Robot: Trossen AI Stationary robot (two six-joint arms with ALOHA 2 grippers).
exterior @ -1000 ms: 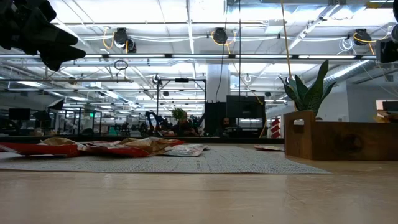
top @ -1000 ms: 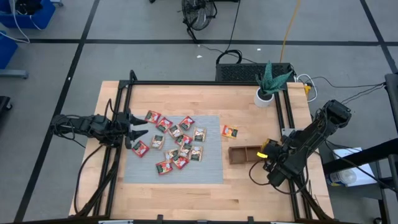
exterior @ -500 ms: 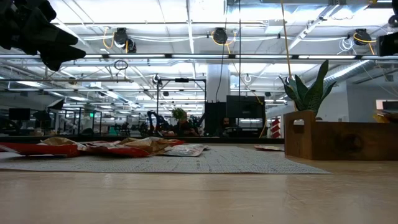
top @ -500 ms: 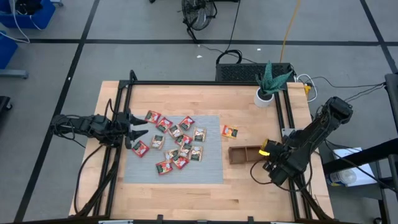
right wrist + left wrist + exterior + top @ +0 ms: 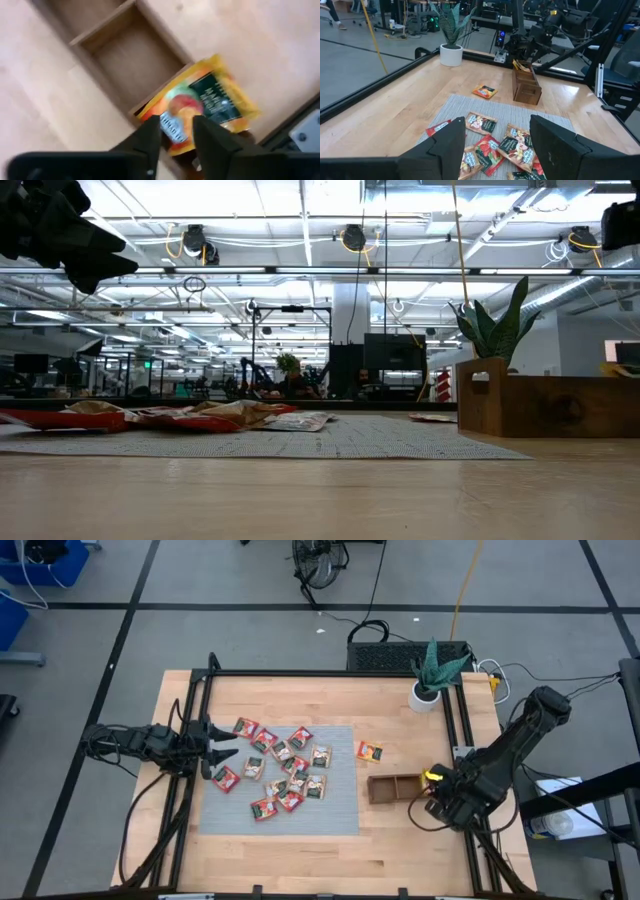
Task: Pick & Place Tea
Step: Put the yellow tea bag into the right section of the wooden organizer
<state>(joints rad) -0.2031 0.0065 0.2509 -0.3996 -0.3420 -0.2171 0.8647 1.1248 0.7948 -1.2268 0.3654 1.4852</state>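
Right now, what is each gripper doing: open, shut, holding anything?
Left gripper: open, empty, at the grey mat's left edge.
Right gripper: part open and closing, empty, over a yellow-orange tea sachet in the wooden tray.

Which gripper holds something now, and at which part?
Neither: the right gripper is empty, over a yellow-orange tea sachet in the wooden tray. The left gripper holds nothing.

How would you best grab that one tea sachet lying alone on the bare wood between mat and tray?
Probably from straight above, pinching two opposite edges of the lone sachet. It lies flat on the table with nothing touching it, so no side offers a raised part.
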